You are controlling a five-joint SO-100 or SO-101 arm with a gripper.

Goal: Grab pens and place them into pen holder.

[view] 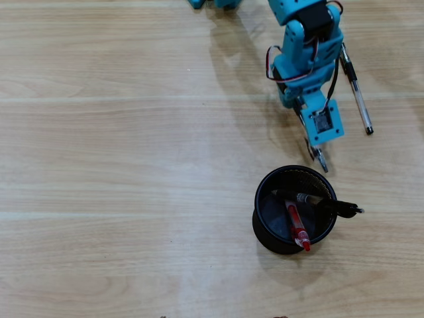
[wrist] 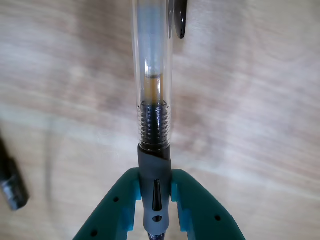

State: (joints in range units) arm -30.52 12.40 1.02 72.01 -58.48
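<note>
My gripper (wrist: 155, 176) is shut on a clear pen (wrist: 152, 90), clamping its dark rubber grip between the teal jaws. In the overhead view the gripper (view: 320, 158) hangs just above and behind the black mesh pen holder (view: 262, 228), and only the held pen's tip (view: 322, 163) pokes out below the arm. The holder contains a red pen (view: 297, 228) and a black pen (view: 318, 201), both leaning over its rim. Another clear pen (view: 356, 96) with a black end lies on the table to the right of the arm.
The wooden table (view: 119, 165) spreads to the left. The teal arm (view: 308, 53) comes in from the top edge. A dark pen end (wrist: 11, 182) shows at the wrist view's lower left.
</note>
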